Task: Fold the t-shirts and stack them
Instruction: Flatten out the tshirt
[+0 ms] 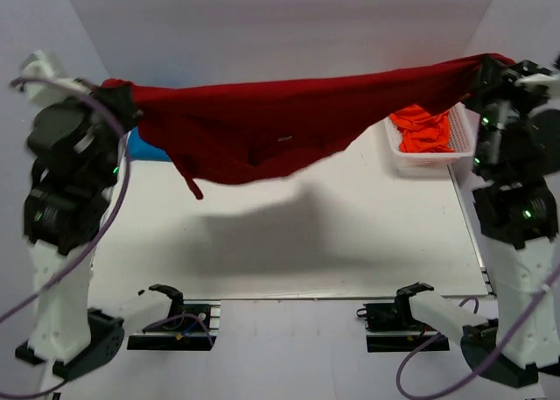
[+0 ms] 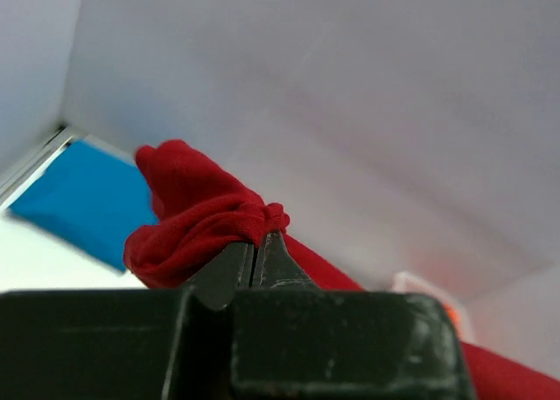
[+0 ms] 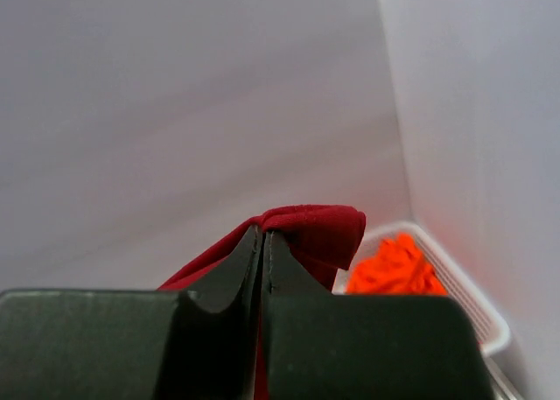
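Top view alone: dark red t-shirt (image 1: 280, 120) sags mid-air over table (image 1: 350, 242).

Lower centre: left gripper (image 2: 257, 251), jaws pressed together on a bunched fold of dark red t-shirt (image 2: 197, 212); cloth trails to lower right corner. Left of frame: blue t-shirt (image 2: 83, 199), flat. Right: white basket (image 2: 411, 284), blurred.

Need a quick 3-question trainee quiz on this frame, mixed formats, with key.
1. True or false: the red t-shirt lies in the basket.
2. Where are the orange t-shirts? A) in the basket B) draped over an arm C) on the floor
3. What holds the red t-shirt's two ends?
Key: 1 false, it hangs stretched in the air. 2 A. 3 the left gripper and right gripper, both shut on it.
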Robot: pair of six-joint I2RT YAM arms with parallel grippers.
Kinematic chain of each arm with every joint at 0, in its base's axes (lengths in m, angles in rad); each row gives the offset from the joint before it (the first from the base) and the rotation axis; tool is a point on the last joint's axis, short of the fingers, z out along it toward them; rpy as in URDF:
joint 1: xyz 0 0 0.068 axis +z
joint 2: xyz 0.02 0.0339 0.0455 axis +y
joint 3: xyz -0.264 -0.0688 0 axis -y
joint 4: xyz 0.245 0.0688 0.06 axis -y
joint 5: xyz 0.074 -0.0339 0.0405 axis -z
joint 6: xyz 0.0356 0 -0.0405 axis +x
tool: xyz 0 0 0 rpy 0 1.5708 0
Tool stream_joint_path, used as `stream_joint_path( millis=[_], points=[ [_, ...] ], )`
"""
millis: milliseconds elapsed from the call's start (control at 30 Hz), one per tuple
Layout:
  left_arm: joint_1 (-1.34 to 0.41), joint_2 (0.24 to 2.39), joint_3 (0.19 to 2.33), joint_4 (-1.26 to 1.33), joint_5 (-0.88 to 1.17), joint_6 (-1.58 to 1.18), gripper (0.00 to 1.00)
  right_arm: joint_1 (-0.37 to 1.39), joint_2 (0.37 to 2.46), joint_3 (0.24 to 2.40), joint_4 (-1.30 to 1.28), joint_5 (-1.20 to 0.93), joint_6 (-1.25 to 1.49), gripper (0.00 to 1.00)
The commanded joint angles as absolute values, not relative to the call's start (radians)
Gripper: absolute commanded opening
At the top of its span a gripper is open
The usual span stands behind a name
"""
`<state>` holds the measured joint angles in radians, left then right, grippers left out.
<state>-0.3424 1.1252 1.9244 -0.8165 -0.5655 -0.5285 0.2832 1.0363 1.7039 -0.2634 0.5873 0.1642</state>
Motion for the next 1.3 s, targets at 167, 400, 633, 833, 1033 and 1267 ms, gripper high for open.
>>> stream_joint_path(
  millis=[167, 400, 633, 833, 1033, 1267],
  points=[
    [-0.336, 0.980, 1.919, -0.732, -0.462, -0.480, 0.00, 0.281, 0.968, 1.786, -0.259, 0.449, 0.130, 0.00],
    [-0.345, 1.120, 1.861, -0.713, -0.462, -0.480, 0.00, 0.279, 1.038, 1.651, -0.155, 0.480, 0.114, 0.00],
    [-0.331, 1.389, 1.978, -0.680, -0.544, -0.462, 0.00, 0.278, 1.253, 1.707, -0.066, 0.654, 0.072, 0.00],
    [-0.322, 1.514, 2.082, -0.629, -0.575, -0.420, 0.00, 0.265, 1.419, 1.841, -0.011, 0.710, 0.025, 0.00],
    [-0.322, 1.537, 2.040, -0.589, -0.575, -0.411, 0.00, 0.253, 1.431, 1.810, 0.035, 0.698, 0.022, 0.00],
    [-0.322, 1.450, 1.763, -0.485, -0.552, -0.445, 0.00, 0.244, 1.353, 1.599, 0.054, 0.660, 0.090, 0.00]
  ],
)
